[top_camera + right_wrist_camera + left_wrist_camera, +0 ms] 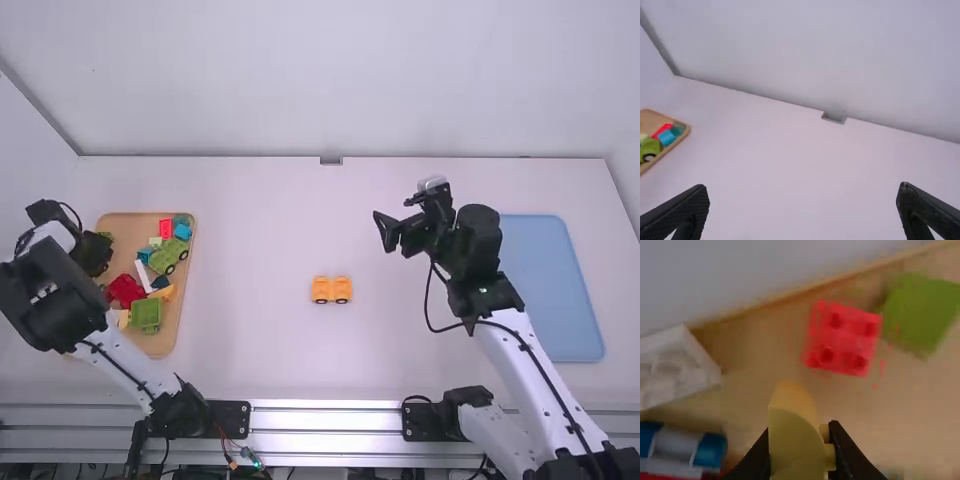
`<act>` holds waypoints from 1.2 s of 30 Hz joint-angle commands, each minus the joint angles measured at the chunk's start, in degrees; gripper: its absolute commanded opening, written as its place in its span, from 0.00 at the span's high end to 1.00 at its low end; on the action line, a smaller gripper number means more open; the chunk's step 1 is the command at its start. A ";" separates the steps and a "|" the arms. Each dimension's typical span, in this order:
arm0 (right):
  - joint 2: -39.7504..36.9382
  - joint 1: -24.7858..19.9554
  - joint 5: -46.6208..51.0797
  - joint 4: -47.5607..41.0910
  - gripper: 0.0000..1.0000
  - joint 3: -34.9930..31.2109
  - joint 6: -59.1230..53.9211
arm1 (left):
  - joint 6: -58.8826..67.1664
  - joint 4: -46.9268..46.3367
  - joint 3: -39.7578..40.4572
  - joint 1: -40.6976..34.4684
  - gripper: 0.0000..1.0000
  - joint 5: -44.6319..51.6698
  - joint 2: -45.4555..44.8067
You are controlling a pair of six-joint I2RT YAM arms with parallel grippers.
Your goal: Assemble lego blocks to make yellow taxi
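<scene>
Now, the left pincer [95, 254] clasps a smooth, curved yellow block [794, 440], the right pincer [392, 208] spread wide.

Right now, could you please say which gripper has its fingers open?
The right gripper: its fingers stand wide apart; the left gripper holds a yellow block.

blue tray [555, 290]: right side, white table [250, 260] | metal rails [325, 424]: near edge | small bracket [331, 160]: far edge

L arm [122, 362] bent out L, L gripper [93, 254] clamped, R arm [527, 360] extended fwd, R gripper [393, 212] wide apart
</scene>
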 commanded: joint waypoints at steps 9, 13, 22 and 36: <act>16.06 0.02 -10.78 15.45 0.01 3.54 16.87 | 11.69 17.18 -16.83 -14.36 0.99 10.29 -24.09; 21.46 0.44 -16.55 18.10 0.01 5.38 20.26 | 17.42 24.83 -24.79 -20.98 0.98 15.96 -31.21; 32.52 6.32 -23.06 20.20 0.01 9.88 23.23 | 35.41 40.61 -38.99 -49.57 0.98 14.53 -38.53; 34.10 7.50 -31.61 15.32 0.25 10.40 23.19 | 43.95 54.21 -44.24 -64.15 0.98 16.06 -36.30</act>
